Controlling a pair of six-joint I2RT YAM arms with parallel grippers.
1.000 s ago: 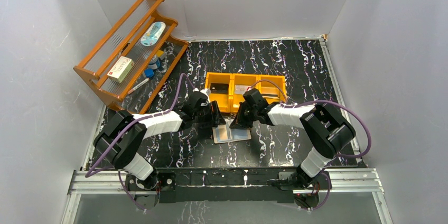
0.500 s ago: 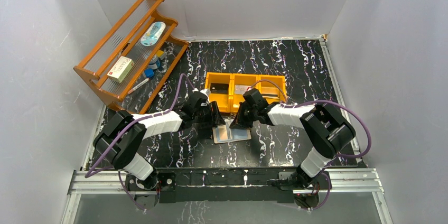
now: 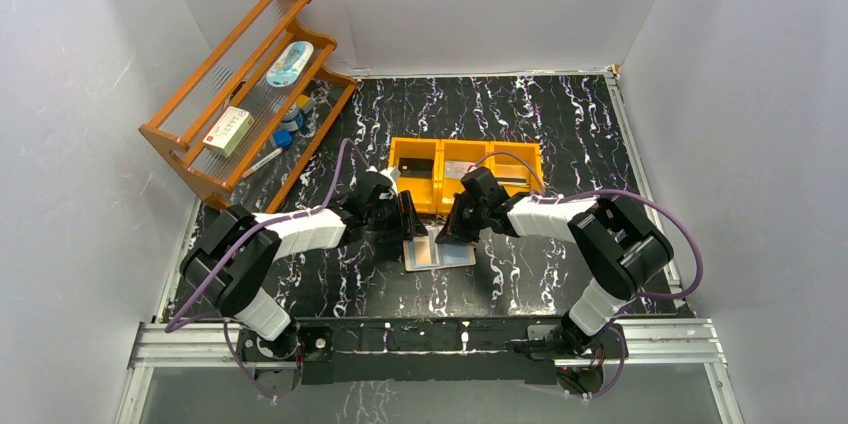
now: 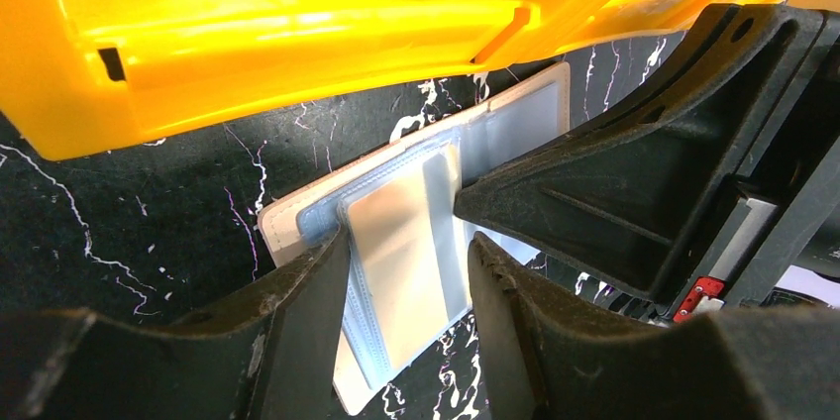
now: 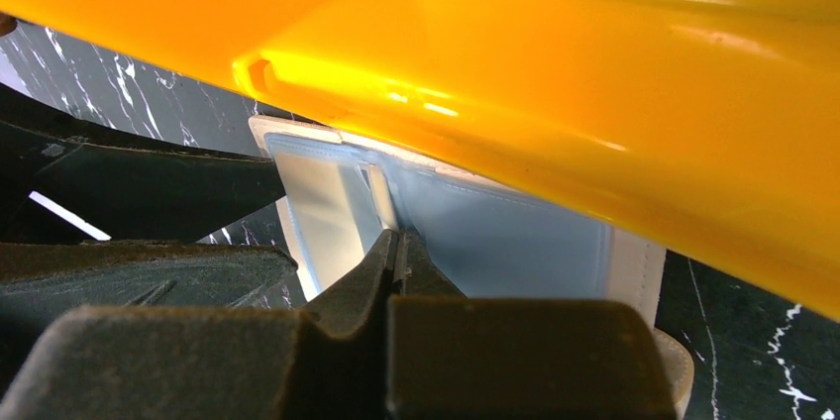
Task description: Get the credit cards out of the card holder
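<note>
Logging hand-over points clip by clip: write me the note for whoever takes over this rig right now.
Left gripper: open, fingers straddling a sleeve panel of the card holder.
Right gripper: shut, fingers down at the holder's middle fold; whether they pinch anything is unclear.
Card holder: lying open on the table, just in front of the orange tray.
Done: holder unfolded; flat items lie in the tray, possibly cards.
Left: no card is visibly in either gripper, and whether the sleeves hold cards cannot be told. Draw out any that remain.
</note>
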